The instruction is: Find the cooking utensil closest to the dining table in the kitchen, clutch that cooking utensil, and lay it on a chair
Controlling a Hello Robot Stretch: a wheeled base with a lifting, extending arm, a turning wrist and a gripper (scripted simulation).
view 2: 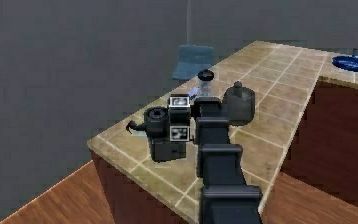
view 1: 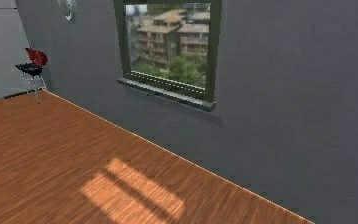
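In the arm side view my arm (view 2: 225, 170) reaches out over a tan tiled counter (view 2: 277, 110). Its gripper (view 2: 139, 127) sits near the counter's near-left corner, left of the two white marker squares (view 2: 179, 117). The dark body blends with a dark blocky shape (view 2: 169, 150) just below it, so I cannot tell whether it holds anything. A dark rounded pot-like vessel (view 2: 239, 101) stands on the counter just right of the arm's end. A small dark item (view 2: 205, 75) lies farther out. In the forward view a chair (view 1: 32, 65) with a red back and black seat stands at the far left.
A blue chair-like shape (view 2: 195, 58) shows beyond the counter's far edge. A blue dish (view 2: 349, 63) lies on the counter's far right part. The forward view has a grey wall with a window (view 1: 170, 45) and open wooden floor (view 1: 77, 160).
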